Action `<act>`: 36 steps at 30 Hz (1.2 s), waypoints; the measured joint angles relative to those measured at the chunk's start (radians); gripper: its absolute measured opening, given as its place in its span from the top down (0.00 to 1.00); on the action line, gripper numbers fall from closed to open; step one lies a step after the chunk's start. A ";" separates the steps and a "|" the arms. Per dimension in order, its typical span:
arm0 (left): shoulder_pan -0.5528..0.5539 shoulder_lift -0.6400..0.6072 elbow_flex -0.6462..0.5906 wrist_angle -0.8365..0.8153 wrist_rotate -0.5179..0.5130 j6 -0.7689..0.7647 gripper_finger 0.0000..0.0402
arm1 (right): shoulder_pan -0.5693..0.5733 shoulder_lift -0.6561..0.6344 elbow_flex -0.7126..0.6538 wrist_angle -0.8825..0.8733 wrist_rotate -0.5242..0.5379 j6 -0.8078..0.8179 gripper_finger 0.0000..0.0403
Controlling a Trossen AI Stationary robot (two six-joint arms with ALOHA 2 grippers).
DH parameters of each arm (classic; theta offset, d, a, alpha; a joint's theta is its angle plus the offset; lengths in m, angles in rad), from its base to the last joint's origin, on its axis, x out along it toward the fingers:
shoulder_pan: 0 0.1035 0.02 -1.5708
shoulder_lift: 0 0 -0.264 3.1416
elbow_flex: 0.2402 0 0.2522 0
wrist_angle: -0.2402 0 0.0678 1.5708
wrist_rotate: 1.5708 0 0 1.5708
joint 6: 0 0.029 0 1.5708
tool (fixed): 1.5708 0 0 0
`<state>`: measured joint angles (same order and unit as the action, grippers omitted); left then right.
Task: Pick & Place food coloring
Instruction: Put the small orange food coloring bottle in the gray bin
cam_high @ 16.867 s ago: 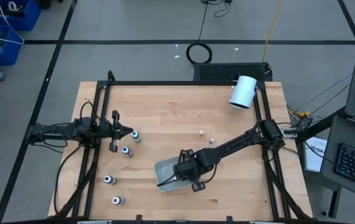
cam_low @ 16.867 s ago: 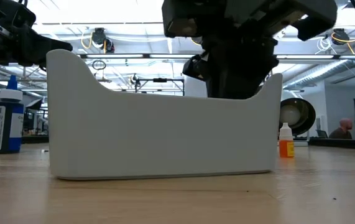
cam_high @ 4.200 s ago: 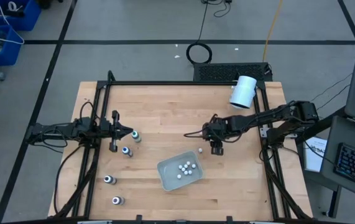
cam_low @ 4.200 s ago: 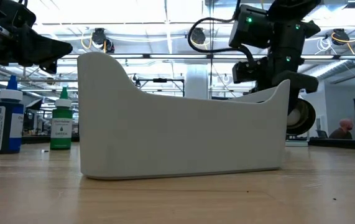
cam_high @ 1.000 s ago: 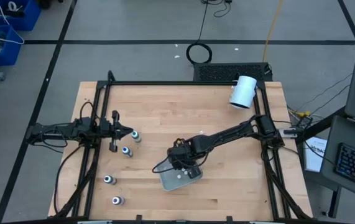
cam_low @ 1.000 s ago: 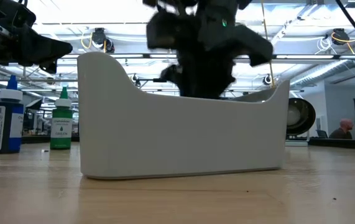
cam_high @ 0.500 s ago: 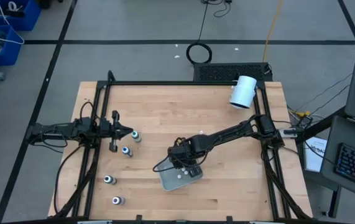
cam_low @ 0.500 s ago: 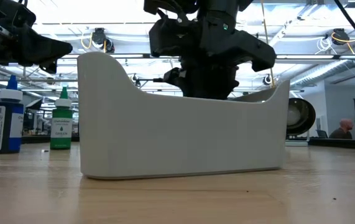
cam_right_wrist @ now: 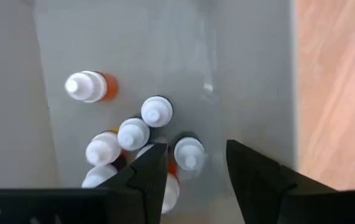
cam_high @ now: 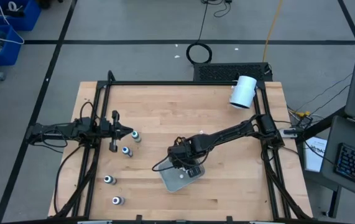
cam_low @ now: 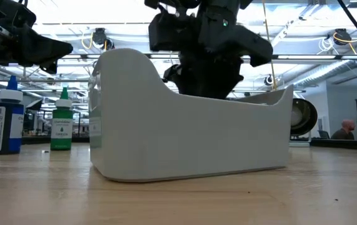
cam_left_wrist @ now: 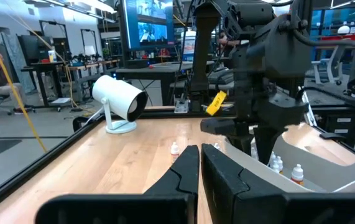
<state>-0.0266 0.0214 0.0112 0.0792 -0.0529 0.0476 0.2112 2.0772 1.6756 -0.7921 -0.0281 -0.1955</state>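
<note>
My right gripper is open and points down into the grey-white tray. One tiny whitish bottle stands between its fingers, and no touch shows. Several more whitish bottles stand or lie on the tray floor, one of them orange-bodied. Dark-bodied bottles stand upright on the wood at the table's left. The blue one and the green one show in the low view. My left gripper waits shut beside them. My right gripper has its fingers lowered from above inside the tray, over its floor. Whether they touch the tray or the bottle between them, I cannot tell.
The big white cylinder lies near the table's far right corner. A small whitish bottle stands on the wood beyond the tray. Black frame rails run along the left and right table edges. Bare wood lies near and far of the tray.
The tray has shifted and turned a little on the table. In the low view its left end has moved toward the table's right and now stands taller. My right gripper has stayed over the tray.
</note>
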 joint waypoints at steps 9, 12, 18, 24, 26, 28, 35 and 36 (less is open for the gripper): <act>0.000 0.000 0.000 0.001 0.000 0.000 0.94 | 0.014 -0.073 0.000 0.009 0.004 0.002 0.63; 0.000 0.000 0.000 0.000 0.000 0.000 0.94 | 0.014 -0.119 0.000 -0.041 0.019 0.028 0.63; 0.000 0.000 0.000 0.000 0.000 0.000 0.94 | -0.009 -0.204 0.000 -0.221 0.215 0.091 0.62; 0.000 0.000 0.000 0.000 0.000 0.000 0.94 | -0.081 -0.278 -0.107 -0.226 0.263 0.109 0.59; 0.000 0.000 0.000 0.000 0.000 0.000 0.94 | -0.114 -0.300 -0.174 -0.212 0.262 0.108 0.58; 0.000 0.000 0.000 0.000 0.000 0.000 0.94 | -0.150 -0.328 -0.252 -0.178 0.258 0.108 0.57; 0.000 0.000 0.000 0.000 0.000 0.000 0.94 | -0.262 -0.410 -0.462 0.039 0.126 0.066 0.57; 0.000 0.000 0.000 0.000 0.000 0.000 0.94 | -0.275 -0.419 -0.483 0.059 0.124 0.060 0.57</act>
<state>-0.0265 0.0212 0.0109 0.0792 -0.0532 0.0475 -0.0640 1.6583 1.1929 -0.7327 0.0962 -0.1360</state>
